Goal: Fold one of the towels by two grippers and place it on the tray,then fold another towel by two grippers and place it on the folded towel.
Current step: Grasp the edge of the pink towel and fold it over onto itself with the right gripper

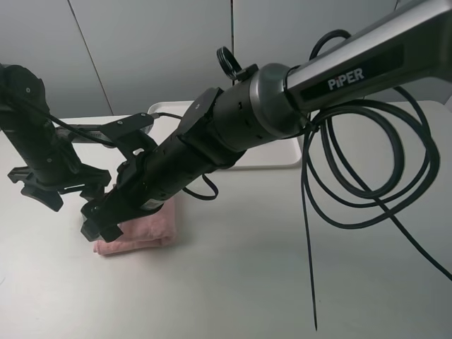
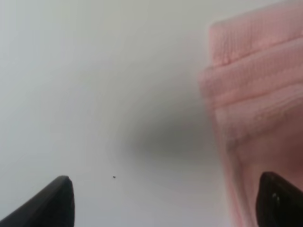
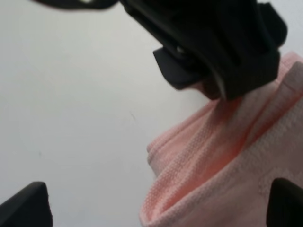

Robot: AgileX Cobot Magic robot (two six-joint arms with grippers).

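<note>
The pink towel (image 1: 141,229) lies folded in layers on the worktop (image 1: 247,282), well short of the tray (image 1: 279,159) behind it, so its folding looks done but its placing does not. Both claws hang at the towel with jaws apart and nothing held: the left claw (image 1: 42,187) just beside the towel's outer edge, the right claw (image 1: 102,219) over it. The tray is mostly hidden by the right arm, so whether the cream towel lies there cannot be told. What remains appears to be gripping the pink towel and carrying it to the tray.
</note>
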